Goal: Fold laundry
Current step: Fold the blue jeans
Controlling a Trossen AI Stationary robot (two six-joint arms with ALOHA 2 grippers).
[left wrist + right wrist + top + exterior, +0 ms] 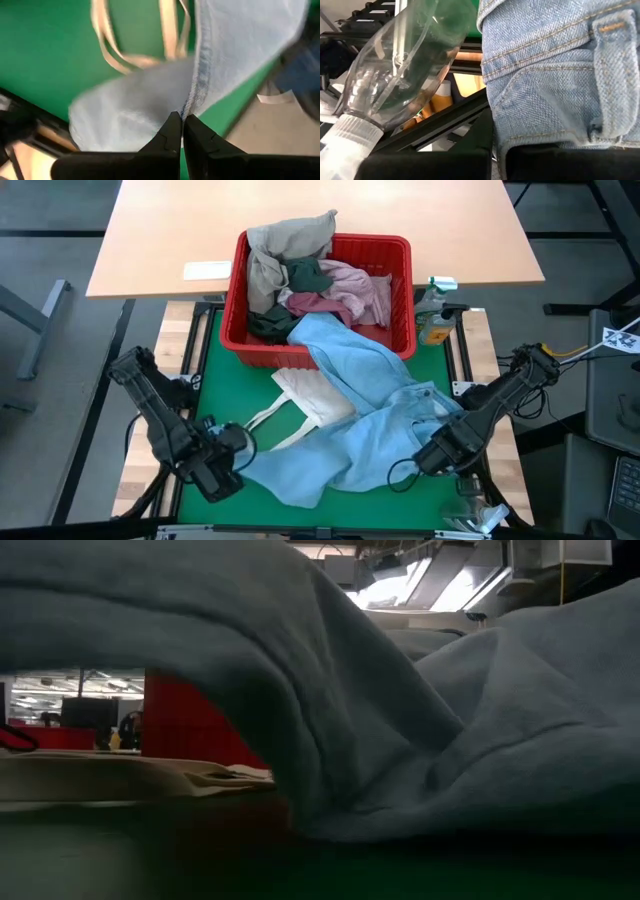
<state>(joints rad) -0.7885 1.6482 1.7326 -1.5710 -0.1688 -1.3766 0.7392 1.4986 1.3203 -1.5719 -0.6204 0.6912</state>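
Because the light blue jeans [350,415] are spread from the red basket [400,255] across the green mat [215,370], opposite ends are pinched: the hem by the closed left gripper [181,122], the waistband by the closed right gripper [430,460]. That two-point hold seems meant for pulling the cloth flat before a fold, while the other garments [300,275] are left heaped in the basket.

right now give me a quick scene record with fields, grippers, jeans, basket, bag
left gripper: shut on the hem of the light blue jeans, near table edge
right gripper: shut on the jeans' waistband
jeans: spread across the green mat, one leg trailing into the red basket
basket contents: beige, dark green and pink garments
tote bag: flat on mat, partly under the jeans
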